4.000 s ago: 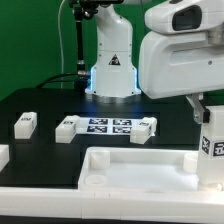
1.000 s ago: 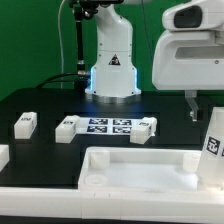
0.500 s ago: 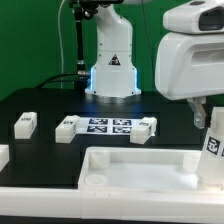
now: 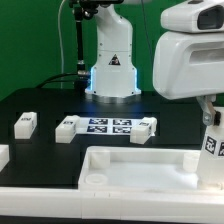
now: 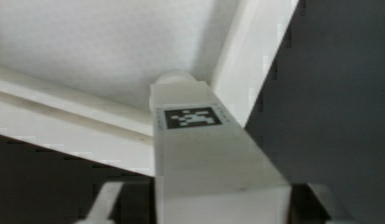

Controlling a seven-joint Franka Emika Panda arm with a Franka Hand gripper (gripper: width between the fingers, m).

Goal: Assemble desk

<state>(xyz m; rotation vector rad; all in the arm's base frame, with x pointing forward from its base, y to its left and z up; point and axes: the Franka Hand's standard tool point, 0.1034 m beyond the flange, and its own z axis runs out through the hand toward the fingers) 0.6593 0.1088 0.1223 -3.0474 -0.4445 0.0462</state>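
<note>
Loose legs (image 4: 25,123) are lying across the table's (image 4: 50,150) middle, flanking the marker board (image 4: 110,125), none fitted yet. The desk panel (image 4: 140,165) is sitting at the near edge. At its right corner, the gripper (image 4: 208,120) is seemingly clamping an upright leg (image 4: 213,145), not visibly seated.

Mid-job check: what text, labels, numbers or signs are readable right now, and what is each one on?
No word, brand or number can be read in either view.
Robot base: dark label, too small to read.
Marker board: black square tags, patterns only, no letters.
Upright leg: one square tag, pattern only.
Loose legs: tags, too small to make out.
</note>
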